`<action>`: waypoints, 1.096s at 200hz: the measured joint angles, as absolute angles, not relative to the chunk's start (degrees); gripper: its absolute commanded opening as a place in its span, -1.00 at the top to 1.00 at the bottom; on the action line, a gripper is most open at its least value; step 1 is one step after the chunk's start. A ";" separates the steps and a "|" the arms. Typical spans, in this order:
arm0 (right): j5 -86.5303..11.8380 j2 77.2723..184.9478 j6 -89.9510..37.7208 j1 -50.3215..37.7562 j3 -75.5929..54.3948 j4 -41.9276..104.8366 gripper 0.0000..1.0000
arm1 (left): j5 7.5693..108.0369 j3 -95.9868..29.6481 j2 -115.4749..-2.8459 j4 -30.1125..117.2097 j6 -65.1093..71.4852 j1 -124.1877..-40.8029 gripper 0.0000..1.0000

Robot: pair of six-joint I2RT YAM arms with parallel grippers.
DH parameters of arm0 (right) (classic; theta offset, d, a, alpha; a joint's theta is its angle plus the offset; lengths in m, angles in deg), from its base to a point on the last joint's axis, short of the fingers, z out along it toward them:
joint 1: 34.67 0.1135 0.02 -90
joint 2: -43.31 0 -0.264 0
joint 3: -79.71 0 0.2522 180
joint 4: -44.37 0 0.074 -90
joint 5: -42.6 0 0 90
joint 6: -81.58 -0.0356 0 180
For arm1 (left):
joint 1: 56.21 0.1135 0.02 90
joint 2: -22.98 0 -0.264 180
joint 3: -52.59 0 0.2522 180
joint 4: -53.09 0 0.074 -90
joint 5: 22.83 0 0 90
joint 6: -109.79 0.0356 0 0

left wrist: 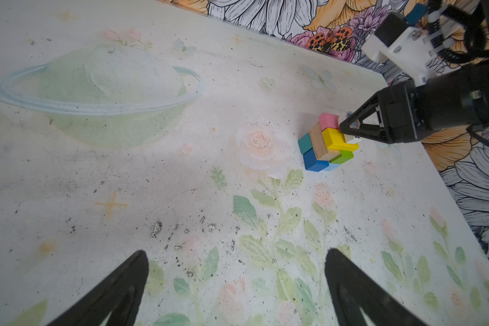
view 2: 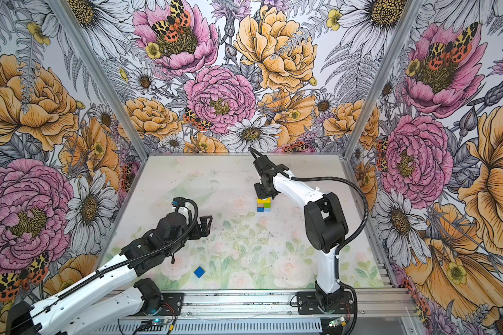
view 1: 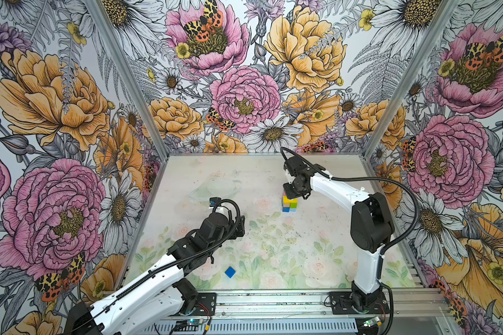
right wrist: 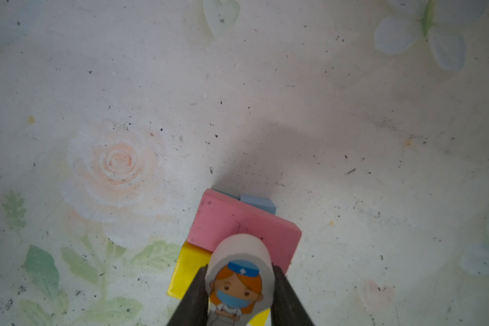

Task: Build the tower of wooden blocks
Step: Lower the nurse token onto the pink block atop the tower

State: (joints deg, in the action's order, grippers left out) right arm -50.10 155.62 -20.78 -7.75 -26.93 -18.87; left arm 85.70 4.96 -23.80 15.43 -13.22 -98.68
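Note:
The wood block tower (view 1: pixel 289 203) (view 2: pixel 263 204) stands in the far middle of the table. In the left wrist view its teal cube (left wrist: pixel 305 143), dark blue cube (left wrist: pixel 314 162) and green brick (left wrist: pixel 342 156) lie under a tan brick (left wrist: pixel 319 141), a yellow brick (left wrist: pixel 336 139) and a pink brick (left wrist: pixel 329 120). My right gripper (view 1: pixel 286 191) (right wrist: pixel 239 282) hovers at the tower's top, shut on a small white figure (right wrist: pixel 239 271) printed with a nurse. A loose dark blue cube (view 1: pixel 230 272) (view 2: pixel 199 272) lies near the front. My left gripper (view 1: pixel 240 224) (left wrist: pixel 235 254) hangs open and empty.
Flowered walls close in the table (view 1: pixel 317 240) on three sides. A metal rail (view 1: pixel 273 304) with both arm bases runs along the front edge. A faded planet picture (left wrist: pixel 96 93) is printed on the table's far left.

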 measured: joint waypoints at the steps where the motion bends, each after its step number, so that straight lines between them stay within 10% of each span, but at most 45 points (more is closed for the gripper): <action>1: -50.10 155.62 -20.75 -7.75 -26.93 -18.87 0.30 | 85.70 4.96 -23.80 15.43 -13.22 -98.68 -0.98; 219: -50.10 156.93 -20.78 -7.81 -28.46 -19.39 0.08 | 84.28 4.96 -25.31 15.69 -13.22 -97.64 -0.97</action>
State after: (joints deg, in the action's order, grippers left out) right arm -50.10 156.93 -20.78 -7.81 -28.46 -19.39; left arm 84.28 4.96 -25.31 15.69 -13.22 -97.64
